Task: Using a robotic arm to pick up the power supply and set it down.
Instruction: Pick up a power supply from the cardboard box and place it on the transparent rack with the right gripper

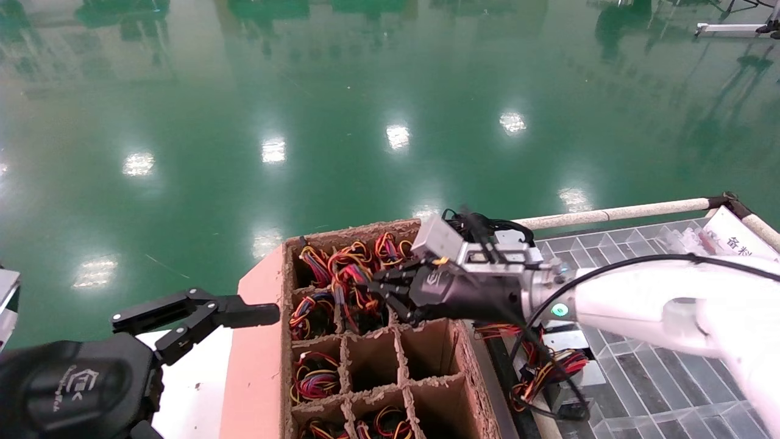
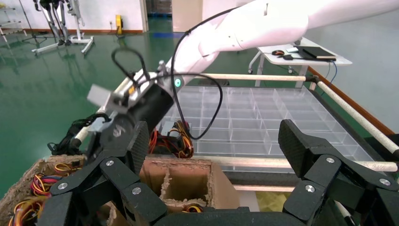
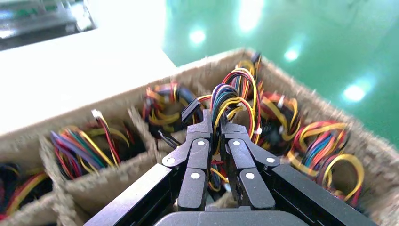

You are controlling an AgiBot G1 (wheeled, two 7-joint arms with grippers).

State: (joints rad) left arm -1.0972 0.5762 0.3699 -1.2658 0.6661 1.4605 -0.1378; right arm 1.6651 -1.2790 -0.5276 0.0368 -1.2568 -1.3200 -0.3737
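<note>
A brown cardboard box (image 1: 262, 341) split into cells holds several power supplies. Only their looped red, yellow, black and blue wire bundles show; the metal bodies are hidden down in the cells. My right gripper (image 1: 373, 288) reaches into a far cell. In the right wrist view the right gripper (image 3: 216, 123) is shut on the wire loop of one power supply (image 3: 235, 92), with strands pinched between the fingers. The same bundle (image 1: 346, 273) shows in the head view. My left gripper (image 1: 201, 317) hovers open at the box's near left, and the left gripper (image 2: 214, 141) holds nothing.
A clear divided tray (image 1: 640, 378) lies right of the box, with another wired power supply (image 1: 551, 363) on its near edge. A pale rail (image 1: 615, 213) borders the tray's far side. Some box cells (image 1: 429, 344) are empty. Green floor lies beyond.
</note>
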